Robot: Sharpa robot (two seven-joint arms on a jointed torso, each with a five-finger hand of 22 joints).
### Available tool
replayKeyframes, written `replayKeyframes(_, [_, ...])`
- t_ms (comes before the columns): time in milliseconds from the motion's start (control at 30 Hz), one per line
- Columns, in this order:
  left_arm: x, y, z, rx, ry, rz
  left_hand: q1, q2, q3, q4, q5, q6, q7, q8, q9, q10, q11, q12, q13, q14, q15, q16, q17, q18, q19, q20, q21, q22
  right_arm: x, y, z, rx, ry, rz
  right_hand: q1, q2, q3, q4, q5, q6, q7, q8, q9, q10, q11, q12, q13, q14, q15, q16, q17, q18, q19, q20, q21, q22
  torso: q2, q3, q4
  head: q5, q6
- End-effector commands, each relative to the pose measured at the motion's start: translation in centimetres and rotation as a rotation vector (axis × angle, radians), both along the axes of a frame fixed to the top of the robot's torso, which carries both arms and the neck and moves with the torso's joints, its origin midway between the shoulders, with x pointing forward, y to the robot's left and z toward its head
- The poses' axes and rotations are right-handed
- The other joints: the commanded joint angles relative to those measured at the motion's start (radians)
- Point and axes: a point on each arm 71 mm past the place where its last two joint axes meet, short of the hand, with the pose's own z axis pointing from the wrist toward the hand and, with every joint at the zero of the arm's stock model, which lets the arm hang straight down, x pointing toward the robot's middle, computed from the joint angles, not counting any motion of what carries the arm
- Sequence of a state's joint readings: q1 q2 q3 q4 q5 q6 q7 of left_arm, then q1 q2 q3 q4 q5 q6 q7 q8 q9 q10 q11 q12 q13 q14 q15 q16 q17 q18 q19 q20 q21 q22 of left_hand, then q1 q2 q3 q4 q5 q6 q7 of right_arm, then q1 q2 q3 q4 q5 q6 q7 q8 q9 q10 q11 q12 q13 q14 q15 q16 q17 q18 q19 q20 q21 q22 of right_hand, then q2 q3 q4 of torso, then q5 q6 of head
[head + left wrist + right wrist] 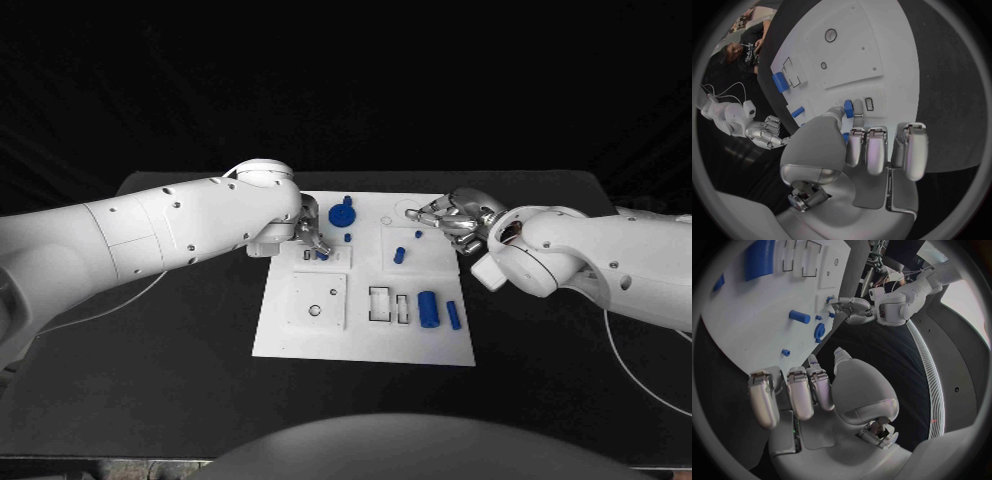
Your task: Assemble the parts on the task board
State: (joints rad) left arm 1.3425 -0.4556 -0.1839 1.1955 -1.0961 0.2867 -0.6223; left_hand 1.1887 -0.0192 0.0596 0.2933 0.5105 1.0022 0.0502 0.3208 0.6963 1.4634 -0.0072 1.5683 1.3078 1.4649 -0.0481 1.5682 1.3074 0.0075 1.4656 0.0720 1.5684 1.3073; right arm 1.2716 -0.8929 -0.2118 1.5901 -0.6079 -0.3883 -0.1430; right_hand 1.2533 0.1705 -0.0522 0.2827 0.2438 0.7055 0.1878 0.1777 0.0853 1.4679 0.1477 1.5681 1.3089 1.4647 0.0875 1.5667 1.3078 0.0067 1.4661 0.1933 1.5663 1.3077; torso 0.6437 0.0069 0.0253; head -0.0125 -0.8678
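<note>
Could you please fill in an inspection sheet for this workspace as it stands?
Surface: black table, bare around the board.
Job's things: white task board; blue cylinder and blue bar lie on it; blue round part at its far edge.
Clutter: nothing seen.
Hands: left hand pinches a small blue part at the board; right hand holds nothing.
Cables: thin pale cable on the table.
Surroundings: dark.

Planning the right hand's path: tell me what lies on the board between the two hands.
In the head view, between the left hand and right hand the task board carries a blue gear-like part and a short blue cylinder.
</note>
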Motion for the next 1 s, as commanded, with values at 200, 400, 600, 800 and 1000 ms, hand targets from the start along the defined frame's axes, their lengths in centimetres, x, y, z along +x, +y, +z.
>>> replayKeyframes(200, [-0.18, -0.28, -0.09, -0.002, 0.021, -0.019, -0.037, 0.006, -0.016, 0.002, -0.015, 0.003, 0.008, -0.009, -0.001, 0.107, 0.009, 0.002, 0.263, 0.106, 0.010, 0.003, 0.263, -0.007, 0.105, 0.010, 0.002, 0.263, -0.03, 0.04, -0.02, -0.001, -0.002, 0.010, 0.006, 0.007, -0.003, 0.003, 0.004, -0.002, 0.036, 0.003, 0.001, 0.103, 0.006, 0.003, 0.262, 0.106, 0.008, 0.004, 0.263, -0.007, 0.105, 0.010, 0.004, 0.263, 0.000, 0.0002, 0.0000, 0.000, -0.002])
replayKeyframes(400, [-0.13, -0.34, -0.03, -0.014, 0.011, -0.017, -0.042, 0.007, -0.018, 0.002, -0.018, 0.004, 0.008, -0.010, -0.001, 0.107, 0.009, 0.002, 0.263, 0.106, 0.011, 0.003, 0.263, -0.007, 0.105, 0.011, 0.002, 0.263, -0.04, 0.05, -0.03, -0.001, 0.000, 0.011, 0.006, 0.007, -0.003, 0.003, 0.004, -0.002, 0.036, 0.003, 0.001, 0.103, 0.006, 0.003, 0.262, 0.106, 0.008, 0.004, 0.263, -0.007, 0.105, 0.010, 0.004, 0.263, 0.000, 0.0004, -0.0003, 0.000, -0.002])
replayKeyframes(600, [-0.09, -0.47, 0.00, -0.021, 0.006, -0.017, -0.046, 0.010, -0.020, 0.002, -0.019, 0.006, 0.007, -0.010, 0.000, 0.107, 0.009, 0.002, 0.263, 0.106, 0.011, 0.003, 0.263, -0.007, 0.105, 0.011, 0.002, 0.263, -0.02, 0.00, -0.05, -0.003, 0.002, 0.010, 0.007, 0.009, -0.006, 0.004, 0.005, -0.002, 0.037, 0.005, 0.001, 0.103, 0.007, 0.003, 0.262, 0.106, 0.009, 0.004, 0.263, -0.007, 0.105, 0.011, 0.004, 0.263, 0.000, -0.0003, -0.0001, -0.001, -0.001])
replayKeyframes(800, [-0.02, -0.50, 0.04, -0.030, -0.001, -0.016, -0.056, 0.012, -0.024, 0.002, -0.021, 0.009, 0.007, -0.009, 0.001, 0.107, 0.009, 0.002, 0.263, 0.106, 0.011, 0.003, 0.263, -0.007, 0.105, 0.012, 0.002, 0.263, -0.01, -0.03, -0.07, -0.004, 0.003, 0.009, 0.007, 0.010, -0.006, 0.004, 0.006, -0.002, 0.037, 0.005, 0.001, 0.103, 0.007, 0.003, 0.262, 0.106, 0.009, 0.004, 0.263, -0.007, 0.105, 0.011, 0.004, 0.263, 0.000, 0.0001, 0.0001, -0.002, -0.002])
replayKeyframes(1000, [0.05, -0.42, 0.05, -0.040, -0.001, -0.018, -0.092, 0.003, -0.048, 0.002, -0.026, 0.013, 0.008, -0.011, 0.004, 0.107, 0.010, 0.002, 0.263, 0.106, 0.012, 0.003, 0.263, -0.007, 0.105, 0.013, 0.002, 0.263, 0.00, -0.04, -0.07, -0.004, 0.004, 0.008, 0.008, 0.011, -0.006, 0.004, 0.007, -0.003, 0.037, 0.005, 0.001, 0.103, 0.007, 0.003, 0.262, 0.106, 0.010, 0.004, 0.263, -0.007, 0.105, 0.011, 0.004, 0.263, 0.000, 0.0002, 0.0003, -0.002, -0.001])
